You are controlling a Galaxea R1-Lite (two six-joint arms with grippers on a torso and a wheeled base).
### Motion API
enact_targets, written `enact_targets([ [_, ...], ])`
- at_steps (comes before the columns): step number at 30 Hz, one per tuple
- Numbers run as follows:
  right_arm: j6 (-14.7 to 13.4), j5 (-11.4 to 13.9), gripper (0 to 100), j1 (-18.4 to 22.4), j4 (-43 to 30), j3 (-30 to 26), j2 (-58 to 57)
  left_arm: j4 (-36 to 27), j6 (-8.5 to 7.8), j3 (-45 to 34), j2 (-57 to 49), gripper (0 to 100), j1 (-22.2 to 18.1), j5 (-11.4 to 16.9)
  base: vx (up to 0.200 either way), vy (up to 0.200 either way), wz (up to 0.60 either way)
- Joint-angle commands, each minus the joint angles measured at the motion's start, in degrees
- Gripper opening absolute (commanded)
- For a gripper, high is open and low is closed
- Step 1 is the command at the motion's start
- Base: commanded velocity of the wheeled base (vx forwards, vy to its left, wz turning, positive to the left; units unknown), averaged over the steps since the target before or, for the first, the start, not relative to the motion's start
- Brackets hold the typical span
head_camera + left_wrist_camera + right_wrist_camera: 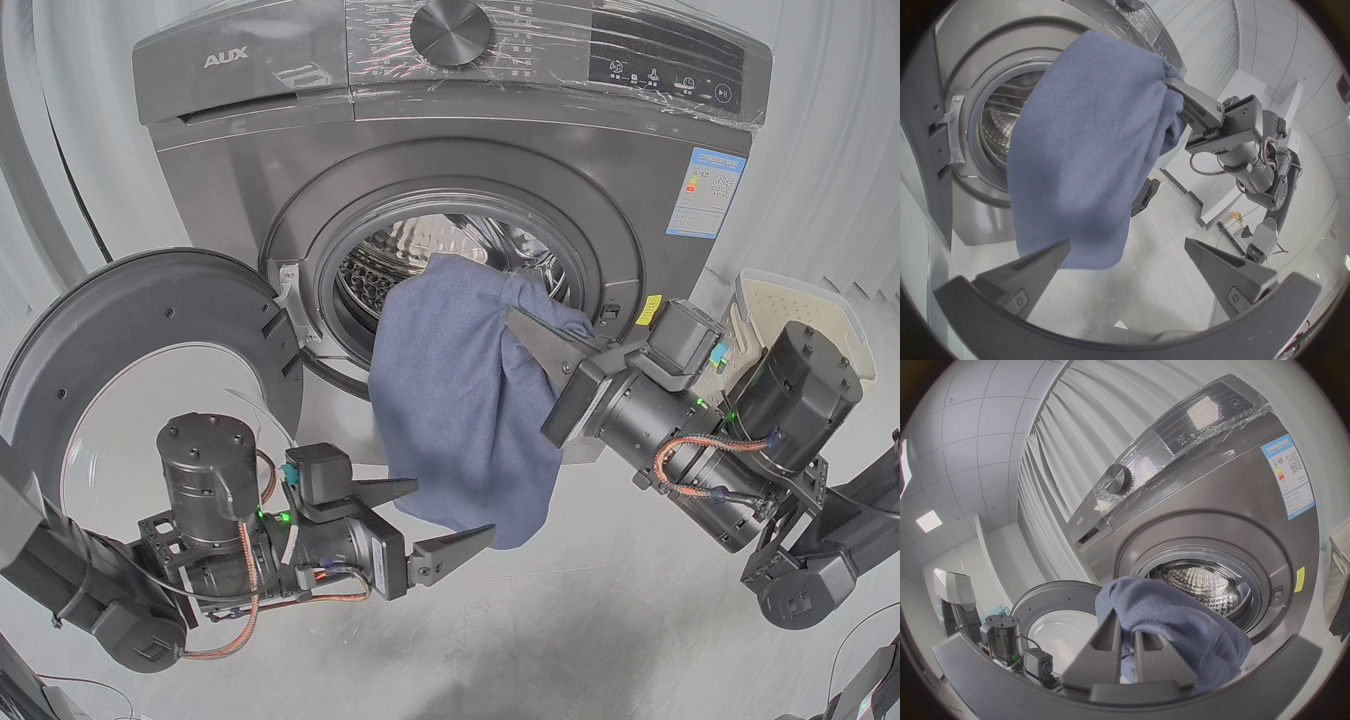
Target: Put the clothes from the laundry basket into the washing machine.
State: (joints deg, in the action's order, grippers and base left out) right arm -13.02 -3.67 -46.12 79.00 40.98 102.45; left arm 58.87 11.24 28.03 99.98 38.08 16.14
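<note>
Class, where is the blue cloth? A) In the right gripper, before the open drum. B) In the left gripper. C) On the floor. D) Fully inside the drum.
A: the right gripper is shut on the blue cloth hanging before the drum; the left gripper is open.

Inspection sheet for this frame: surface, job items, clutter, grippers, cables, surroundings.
Surface: smooth, pale grey floor.
Job's things: washing machine with its door swung open to the robot's left; blue cloth hanging in front of the drum mouth; laundry basket beside the machine on the robot's right.
Clutter: nothing seen.
Grippers: right gripper has its jaws shut on the blue cloth's upper part; left gripper has its jaws open and holds nothing, low by the cloth's bottom edge.
Cables: orange braided cable at the left wrist, another at the right.
Surroundings: pale curtain behind the machine.
</note>
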Motion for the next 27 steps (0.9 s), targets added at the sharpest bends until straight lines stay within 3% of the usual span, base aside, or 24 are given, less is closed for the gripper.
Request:
enact_targets([
  [1, 0.01, -0.02, 0, -0.11, 0.02, -0.12, -0.23, 2.30, 0.19, 0.89, 4.35, 100, 1.73, 0.03, 0.000, 0.000, 0.00],
  [8, -0.08, -0.02, 0, -0.11, 0.02, 0.06, 0.21, 5.20, 0.01, 1.42, 6.64, 100, 4.81, 0.12, 0.000, 0.000, 0.00],
  [18, -0.08, -0.55, 0, -1.08, 0.02, -0.03, 0.29, 14.61, -0.43, 7.83, 19.73, 100, 7.00, -0.76, 0.000, 0.000, 0.00],
  [24, -0.16, -0.81, 0, -1.08, 0.90, -0.12, 0.29, 17.24, -0.43, 13.11, 25.97, 100, 7.71, -4.98, 0.000, 0.000, 0.00],
  [27, -0.16, -0.81, 0, -1.08, 1.07, -0.29, 0.21, 17.60, -0.43, 16.89, 27.99, 100, 7.00, -9.55, 0.000, 0.000, 0.00],
])
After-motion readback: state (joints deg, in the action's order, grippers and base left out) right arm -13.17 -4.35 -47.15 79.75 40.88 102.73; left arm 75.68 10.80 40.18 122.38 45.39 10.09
